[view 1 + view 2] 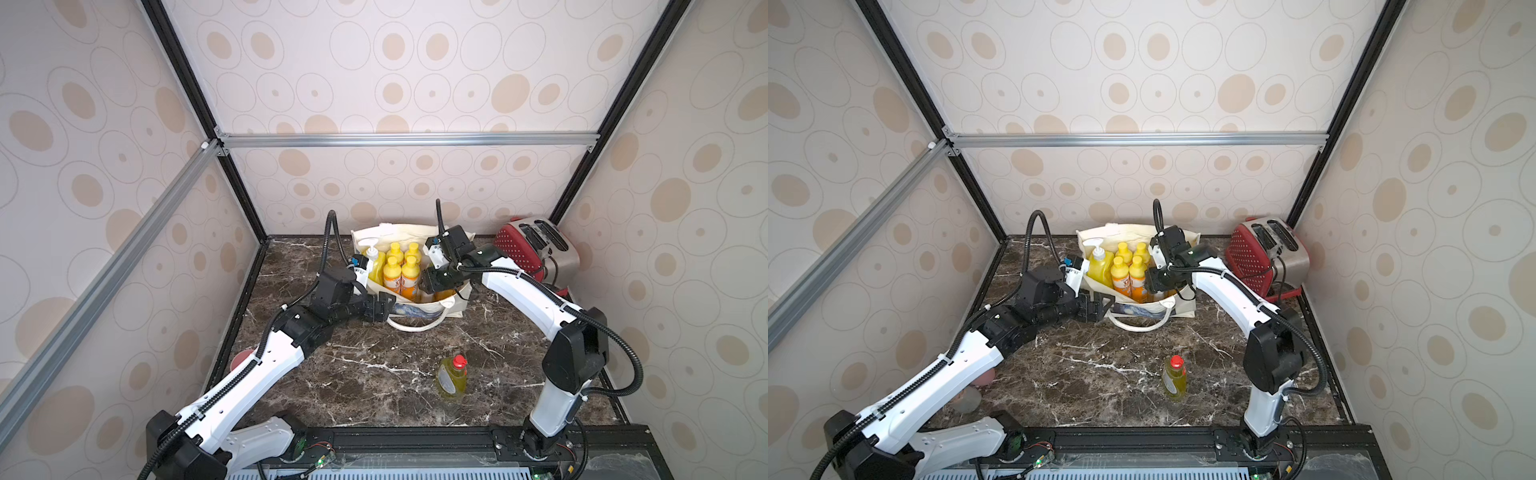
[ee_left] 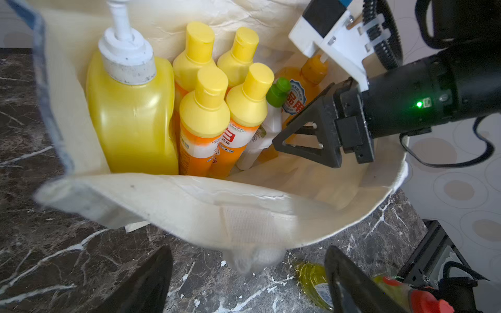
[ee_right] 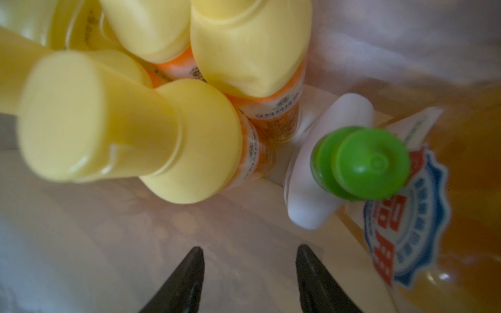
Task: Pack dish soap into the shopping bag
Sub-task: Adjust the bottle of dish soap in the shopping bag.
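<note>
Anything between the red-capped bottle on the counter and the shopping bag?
Nothing stands between the red-capped bottle and the shopping bag; only the bag's rope handle lies there. The right gripper sits in the bag's free space.

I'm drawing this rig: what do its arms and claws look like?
On the left arm and right arm: white shells, black joints, ribbed black hoses. The left claw and right claw: black, tapered fingers. A green light glows behind the right claw.

- You're seeing the shopping bag (image 2: 244, 200) showing matt, woven cream cloth.
- The big yellow bottle (image 2: 130, 116) is gleaming as smooth, glossy plastic.
- The surface (image 1: 374, 374) is shining like polished veined stone.
</note>
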`<state>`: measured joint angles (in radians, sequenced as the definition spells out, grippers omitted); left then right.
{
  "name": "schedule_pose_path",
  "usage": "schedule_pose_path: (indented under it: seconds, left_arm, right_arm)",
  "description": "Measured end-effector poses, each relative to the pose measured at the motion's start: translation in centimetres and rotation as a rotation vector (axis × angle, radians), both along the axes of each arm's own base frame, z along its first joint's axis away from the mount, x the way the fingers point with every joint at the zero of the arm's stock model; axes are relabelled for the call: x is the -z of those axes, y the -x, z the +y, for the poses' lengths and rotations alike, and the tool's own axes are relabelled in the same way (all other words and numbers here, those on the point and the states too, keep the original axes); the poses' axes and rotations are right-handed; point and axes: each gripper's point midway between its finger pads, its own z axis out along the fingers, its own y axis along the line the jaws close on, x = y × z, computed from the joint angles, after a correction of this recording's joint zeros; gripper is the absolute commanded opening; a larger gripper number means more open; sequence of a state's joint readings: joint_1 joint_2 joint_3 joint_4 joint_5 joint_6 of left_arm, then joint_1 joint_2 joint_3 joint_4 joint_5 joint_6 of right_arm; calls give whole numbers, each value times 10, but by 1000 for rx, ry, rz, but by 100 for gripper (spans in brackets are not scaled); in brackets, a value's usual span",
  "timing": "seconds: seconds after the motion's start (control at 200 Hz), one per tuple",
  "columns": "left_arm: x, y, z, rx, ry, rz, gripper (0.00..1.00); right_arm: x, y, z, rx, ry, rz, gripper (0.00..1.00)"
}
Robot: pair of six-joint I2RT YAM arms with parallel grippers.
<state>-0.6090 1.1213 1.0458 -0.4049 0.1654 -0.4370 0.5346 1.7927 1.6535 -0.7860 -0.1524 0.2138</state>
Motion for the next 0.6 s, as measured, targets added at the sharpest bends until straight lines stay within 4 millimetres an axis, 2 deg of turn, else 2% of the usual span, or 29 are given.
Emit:
schedule_pose_path:
  seconds: [0.155, 0.29, 0.356, 0.481, 0.601]
  left_arm:
    - [2, 2, 4, -10, -12, 5, 86]
    - [6, 7, 8, -11, -23, 17, 83]
    - [7, 8, 8, -7, -28, 24, 82]
    - [7, 10, 8, 1, -36, 42, 82]
    - [-17, 5, 3, 7, -13, 5, 83]
  right_arm:
    - [3, 0, -2, 1, 31, -2, 55]
    - [-14, 2, -4, 5, 15, -35, 51]
    - [-33, 7, -6, 5, -5, -69, 50]
    - [-86, 22, -19, 18, -56, -183, 47]
    - [-130, 41, -32, 30, -106, -275, 46]
